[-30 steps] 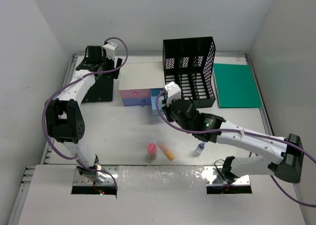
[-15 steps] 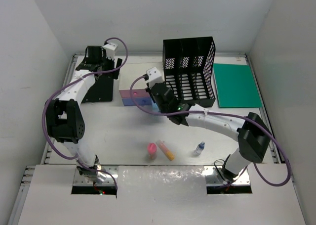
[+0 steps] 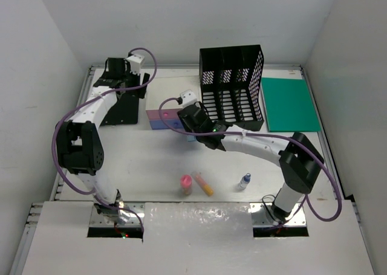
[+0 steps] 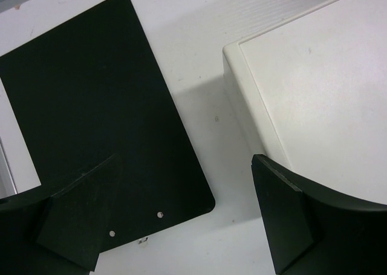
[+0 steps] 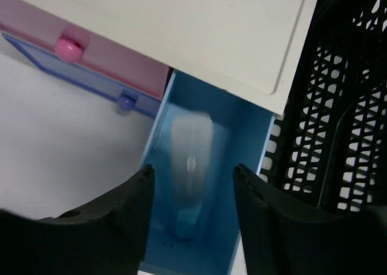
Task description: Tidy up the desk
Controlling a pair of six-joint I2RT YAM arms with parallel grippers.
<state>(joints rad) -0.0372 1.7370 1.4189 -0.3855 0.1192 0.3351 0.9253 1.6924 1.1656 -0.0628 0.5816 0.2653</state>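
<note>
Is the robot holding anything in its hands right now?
No, nothing. The left gripper is open, empty. The right gripper is open over the blue drawer; the blurry pale thing looks down inside it, not pinched.

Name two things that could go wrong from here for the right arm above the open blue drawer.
1. The pale object in the blue drawer shows only as a blur, so it may not be settled. Shutting the drawer now could jam it.
2. The right gripper, open, hangs close beside the black mesh organizer. A sideways pull-out could snag or shove it.
</note>
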